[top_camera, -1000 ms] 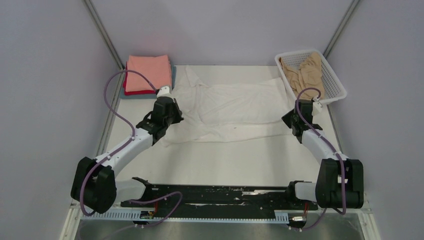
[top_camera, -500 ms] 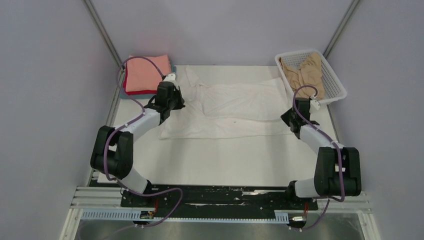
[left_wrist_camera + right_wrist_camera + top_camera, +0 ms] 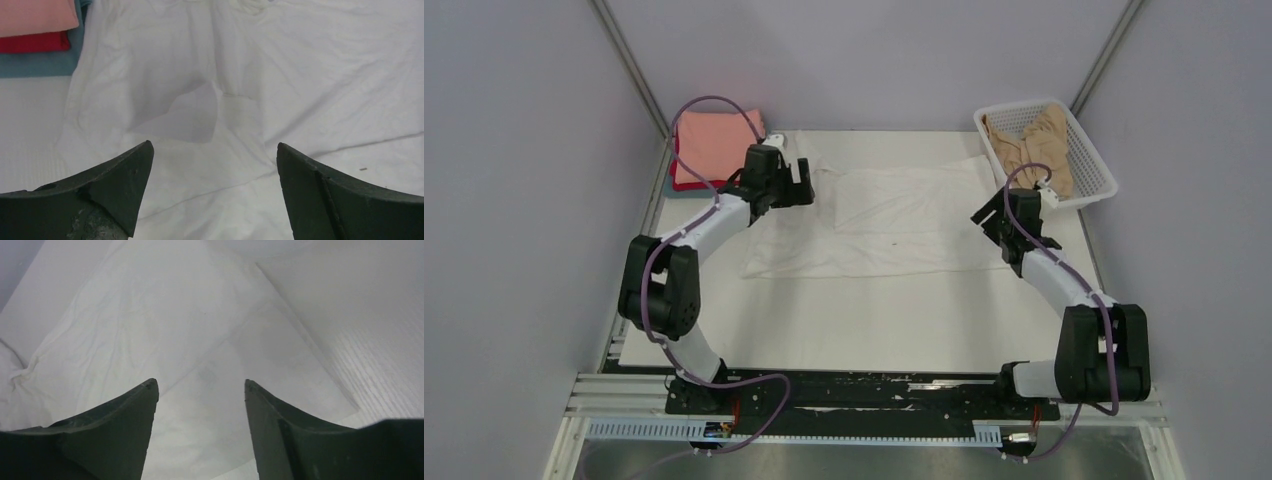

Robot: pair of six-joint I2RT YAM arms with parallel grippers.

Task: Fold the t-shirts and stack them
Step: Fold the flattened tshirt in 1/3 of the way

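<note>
Left hand (image 3: 214, 144) and right hand (image 3: 200, 381) — both spread apart, empty — hover over opposite edges of the white t-shirt (image 3: 894, 220).

On the right wrist camera I see my right gripper (image 3: 199, 384) with its two dark fingers (image 3: 110, 435) spread apart and nothing between them. Under the gap lies the white shirt (image 3: 150, 315), flat on the table (image 3: 380, 330). The cloth sits in layers. One layer fills the left and middle, and another reaches out to the right, ending in a corner near the right finger. A straight edge runs diagonally from the top centre down to that corner. At the far left the cloth bunches into a small knot of wrinkles. Bare table shows on the right, finely ribbed lower down. The fingertips do not touch the cloth.
</note>
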